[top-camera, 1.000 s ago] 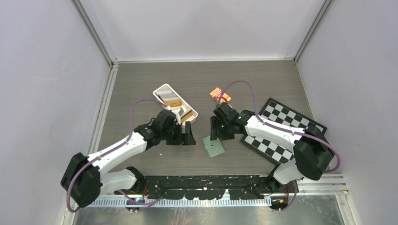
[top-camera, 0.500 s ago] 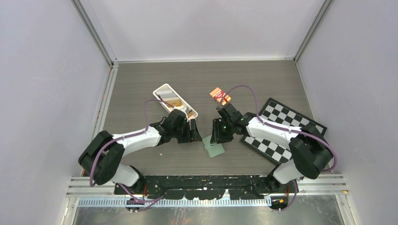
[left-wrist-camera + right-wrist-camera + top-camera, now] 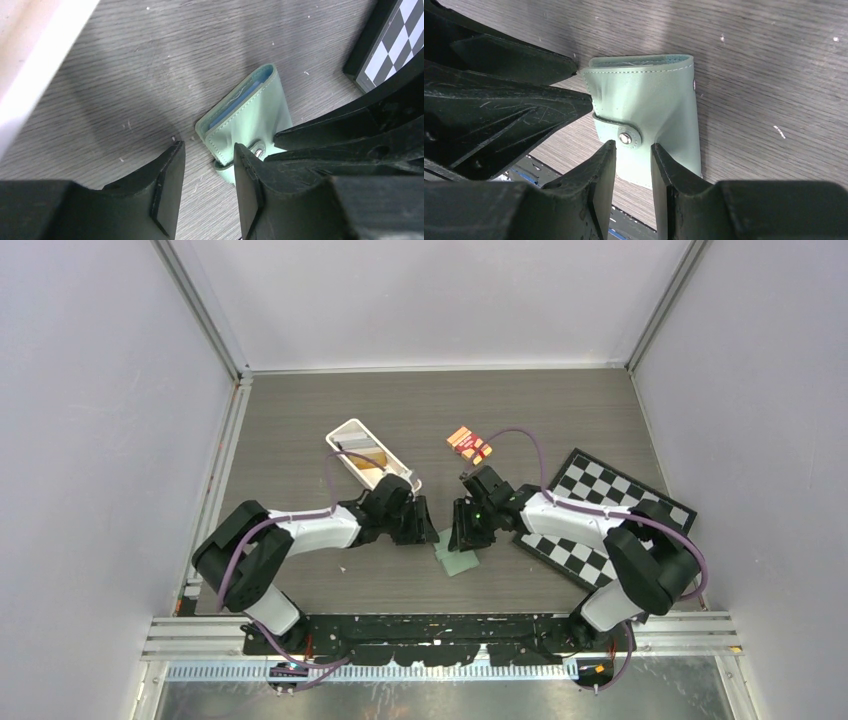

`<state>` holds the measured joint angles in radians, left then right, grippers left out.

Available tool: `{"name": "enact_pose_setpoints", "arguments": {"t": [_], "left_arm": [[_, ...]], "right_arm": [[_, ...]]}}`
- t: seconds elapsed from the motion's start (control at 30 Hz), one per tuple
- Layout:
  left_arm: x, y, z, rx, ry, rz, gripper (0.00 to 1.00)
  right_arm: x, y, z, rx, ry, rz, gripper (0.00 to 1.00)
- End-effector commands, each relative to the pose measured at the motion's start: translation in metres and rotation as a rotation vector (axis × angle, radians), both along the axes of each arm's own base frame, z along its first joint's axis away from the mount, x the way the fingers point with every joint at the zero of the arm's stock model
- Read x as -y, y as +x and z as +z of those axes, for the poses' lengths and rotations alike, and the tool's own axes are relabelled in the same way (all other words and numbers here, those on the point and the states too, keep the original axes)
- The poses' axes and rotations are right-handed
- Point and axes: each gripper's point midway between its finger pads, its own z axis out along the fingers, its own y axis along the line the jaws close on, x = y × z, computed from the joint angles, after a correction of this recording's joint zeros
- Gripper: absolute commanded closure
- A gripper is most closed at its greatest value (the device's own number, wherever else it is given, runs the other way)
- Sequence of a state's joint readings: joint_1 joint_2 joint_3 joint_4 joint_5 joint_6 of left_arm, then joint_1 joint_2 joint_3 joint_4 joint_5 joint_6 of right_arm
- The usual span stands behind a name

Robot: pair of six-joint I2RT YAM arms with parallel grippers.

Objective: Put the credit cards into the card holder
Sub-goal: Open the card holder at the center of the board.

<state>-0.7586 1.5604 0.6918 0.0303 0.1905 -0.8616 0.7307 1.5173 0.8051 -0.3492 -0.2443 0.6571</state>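
The sage-green card holder (image 3: pixel 458 560) lies folded on the table, its clasp tab (image 3: pixel 625 138) snapped. A blue-grey inner pocket edge (image 3: pixel 235 102) shows at its open end. My left gripper (image 3: pixel 425 533) is open and empty, low over the table at the holder's left edge (image 3: pixel 208 147). My right gripper (image 3: pixel 463 531) is open a little, its tips over the holder's clasp side (image 3: pixel 633 145) with nothing between them. The credit cards (image 3: pixel 370 466), gold-tan and grey, lie in the white tray (image 3: pixel 342 430) behind my left gripper.
An orange-and-red banded packet (image 3: pixel 468 442) lies behind my right gripper. An open checkerboard (image 3: pixel 600 515) lies at the right under my right arm. The two grippers' fingers nearly touch over the holder. The table's front rail is just below the holder.
My left gripper has moved right from the tray's near end to the card holder's left edge. My right gripper has stayed over the holder, shifting only slightly.
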Motion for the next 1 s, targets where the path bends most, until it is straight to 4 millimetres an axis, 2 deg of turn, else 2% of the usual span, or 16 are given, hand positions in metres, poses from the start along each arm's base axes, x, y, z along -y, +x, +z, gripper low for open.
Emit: {"name": "enact_pose_setpoints", "arguments": {"t": [0.0, 0.37, 0.57, 0.87, 0.97], "left_arm": [[0.01, 0.01, 0.001, 0.033, 0.014, 0.003, 0.58], [0.008, 0.0, -0.009, 0.011, 0.06, -0.008, 0.72], [0.009, -0.008, -0.017, -0.016, 0.067, -0.014, 0.83], [0.009, -0.011, -0.023, -0.017, 0.092, -0.009, 1.0], [0.005, -0.015, -0.028, -0.032, 0.116, -0.005, 1.0]], "right_arm": [[-0.003, 0.007, -0.004, 0.024, 0.013, -0.022, 0.63], [-0.005, -0.003, -0.019, -0.029, 0.032, -0.028, 0.64], [-0.015, -0.001, -0.021, -0.038, 0.082, -0.045, 0.66], [-0.03, -0.002, -0.019, -0.054, 0.141, -0.054, 0.68], [-0.033, -0.003, -0.018, -0.056, 0.158, -0.059, 0.69]]}}
